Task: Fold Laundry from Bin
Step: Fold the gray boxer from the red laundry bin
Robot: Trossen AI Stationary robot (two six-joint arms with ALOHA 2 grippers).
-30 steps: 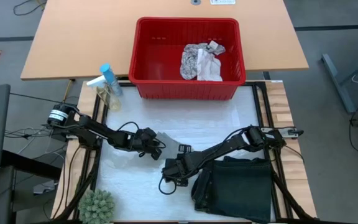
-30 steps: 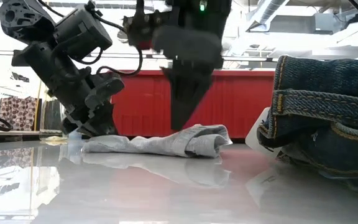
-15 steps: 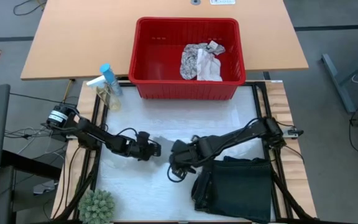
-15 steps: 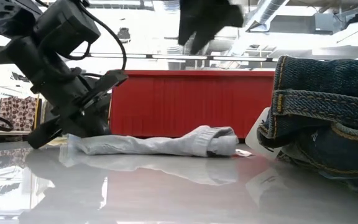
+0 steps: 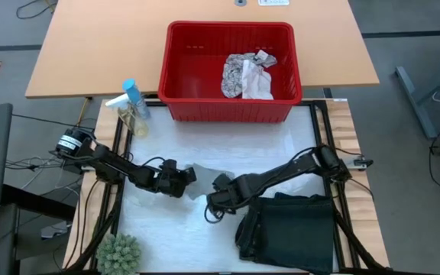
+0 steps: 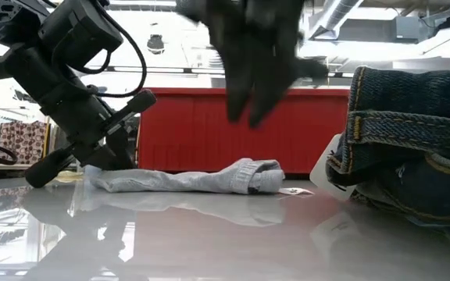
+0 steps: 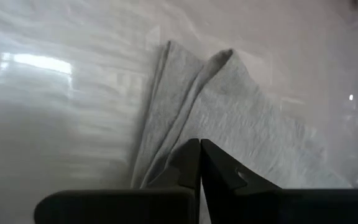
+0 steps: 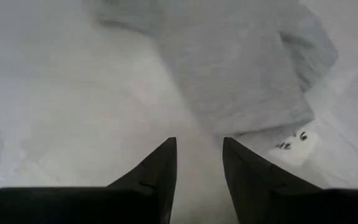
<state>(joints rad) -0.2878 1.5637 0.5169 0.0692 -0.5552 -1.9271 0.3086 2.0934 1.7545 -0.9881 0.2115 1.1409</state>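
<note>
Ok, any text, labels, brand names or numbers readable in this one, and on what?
None can be read.
Small tag on the grey cloth: dark marks, too blurred to read.
White sign at the far edge of the wooden table: too small to read.
Spray bottle: no legible label.
Red bin: no marking visible.

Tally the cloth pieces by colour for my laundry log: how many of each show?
Dark garment: 1, folded on the table
Grey cloth: 1, between the grippers
Patterned cloth: 1, in the red bin
Whitish cloth: 1, in the bin
Total: 4
</note>
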